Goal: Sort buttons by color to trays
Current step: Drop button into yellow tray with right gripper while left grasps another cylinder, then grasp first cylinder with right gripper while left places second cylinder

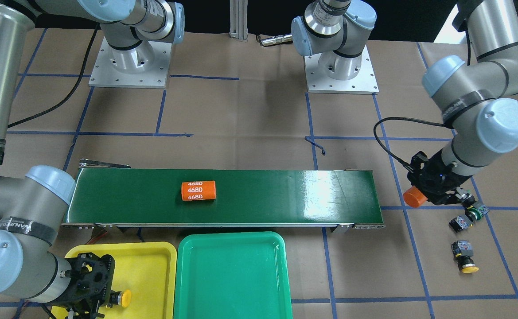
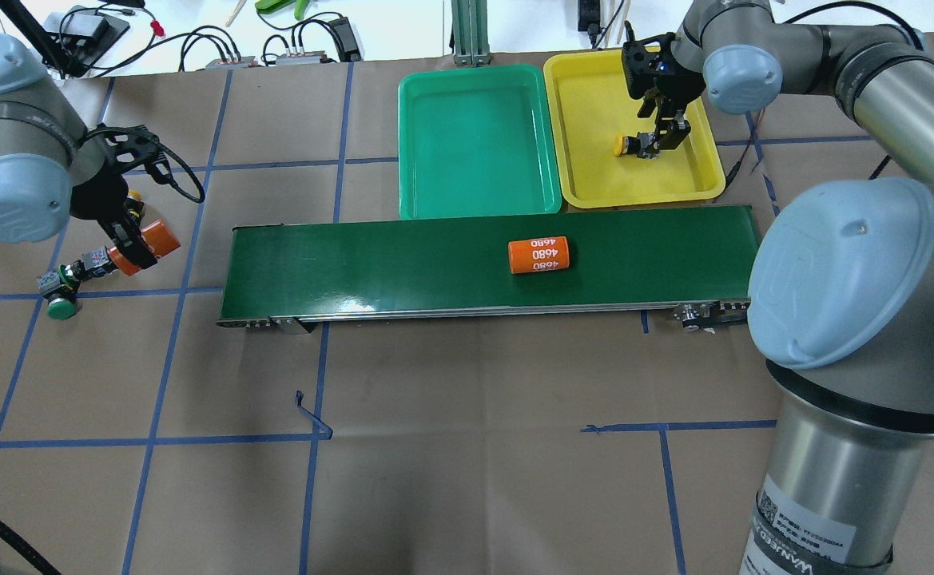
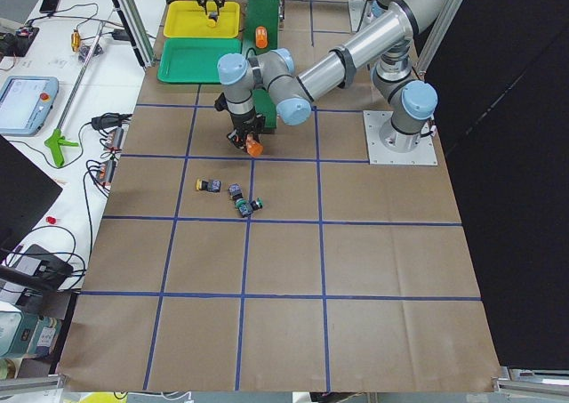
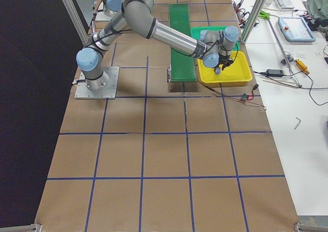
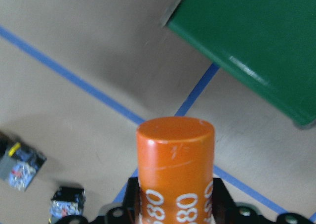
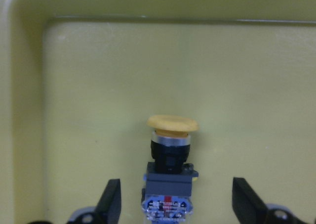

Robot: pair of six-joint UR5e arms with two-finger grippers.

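Right gripper (image 6: 177, 199) low over yellow tray (image 2: 594, 184), fingers spread wide either side of yellow button (image 6: 172, 150) lying on tray floor; I see no contact. Left gripper (image 2: 135, 249) pinching orange cylinder (image 5: 175, 169) off belt (image 2: 403, 263) end. Near it on table: green-capped button (image 2: 59, 306), yellow-capped button (image 1: 466, 259), third button (image 1: 459, 223), cap colour unclear to me. Green tray (image 2: 474, 192) just beside yellow.

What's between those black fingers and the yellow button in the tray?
Only bare yellow tray floor, each side of the yellow button, clear of the fingers, as the right wrist view shows.
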